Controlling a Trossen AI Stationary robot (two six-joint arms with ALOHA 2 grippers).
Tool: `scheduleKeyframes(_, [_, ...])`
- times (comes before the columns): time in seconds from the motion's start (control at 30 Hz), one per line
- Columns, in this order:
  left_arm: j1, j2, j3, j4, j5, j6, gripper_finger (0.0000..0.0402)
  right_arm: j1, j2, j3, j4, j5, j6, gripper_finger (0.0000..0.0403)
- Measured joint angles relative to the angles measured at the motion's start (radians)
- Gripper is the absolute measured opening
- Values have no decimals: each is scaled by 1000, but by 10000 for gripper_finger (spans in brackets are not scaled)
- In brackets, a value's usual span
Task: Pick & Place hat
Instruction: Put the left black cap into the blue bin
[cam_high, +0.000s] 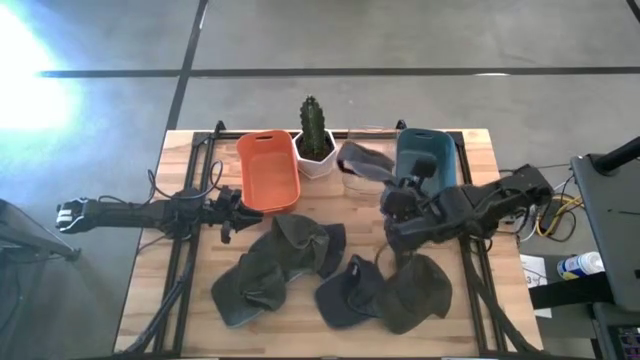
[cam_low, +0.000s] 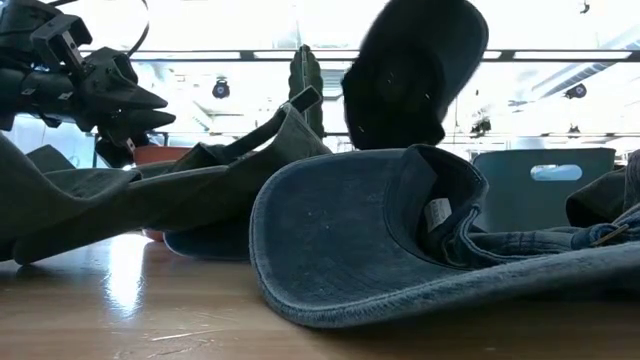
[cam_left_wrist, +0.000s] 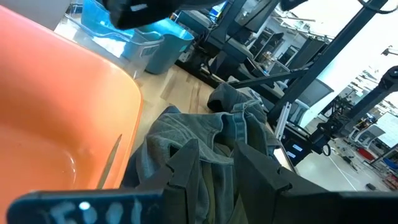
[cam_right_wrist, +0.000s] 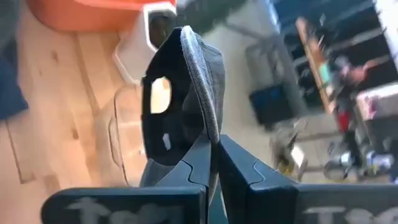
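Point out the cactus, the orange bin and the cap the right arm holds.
cactus (cam_high: 312, 120), high view, on its green stem.
orange bin (cam_high: 268, 170), high view, on its floor.
cap (cam_right_wrist: 200, 68), right wrist view, on its brim edge.

1. The right gripper (cam_right_wrist: 211, 163) has its two dark fingers (cam_right_wrist: 239, 171) pressed together on the edge of a dark cap (cam_right_wrist: 180, 93), pinching the fabric between them.
2. The cap stands up out of the fingers, its brim edge-on and the adjustment opening at its back showing as a bright gap.
3. Beyond the cap lies the light wooden table (cam_right_wrist: 56, 106).
4. An orange bin (cam_right_wrist: 93, 12) sits at the table's far side.
5. Just beside the bin is a white pot (cam_right_wrist: 146, 25).
6. A clear plastic container (cam_right_wrist: 121, 137) rests on the table behind the cap.
7. Past the table edge, the room's floor and clutter are blurred.
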Motion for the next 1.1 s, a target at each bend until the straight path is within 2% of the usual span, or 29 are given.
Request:
scheduleKeyframes(0.17, [0,0,0,0,0,0,94,-106,-99,-47,19,-268,207,13])
scheduleKeyframes(0.4, [0,0,0,0,0,0,94,-120,-361,-162,314,-756,307,13])
scheduleKeyframes(0.53, [0,0,0,0,0,0,94,-103,-503,-259,453,-873,388,13])
scheduleKeyframes(0.57, [0,0,0,0,0,0,94,-95,-534,-283,492,-859,385,13])
scheduleKeyframes(0.63, [0,0,0,0,0,0,94,-78,-585,-319,560,-757,353,13])
scheduleKeyframes(0.77, [0,0,0,0,0,0,94,-44,-655,-333,566,-431,256,13])
scheduleKeyframes(0.83, [0,0,0,0,0,0,94,-35,-671,-316,483,-267,230,13])
scheduleKeyframes(0.93, [0,0,0,0,0,0,94,-34,-677,-285,329,-76,217,13])
scheduleKeyframes(1.1, [0,0,0,0,0,0,94,-36,-655,-282,110,156,256,13])
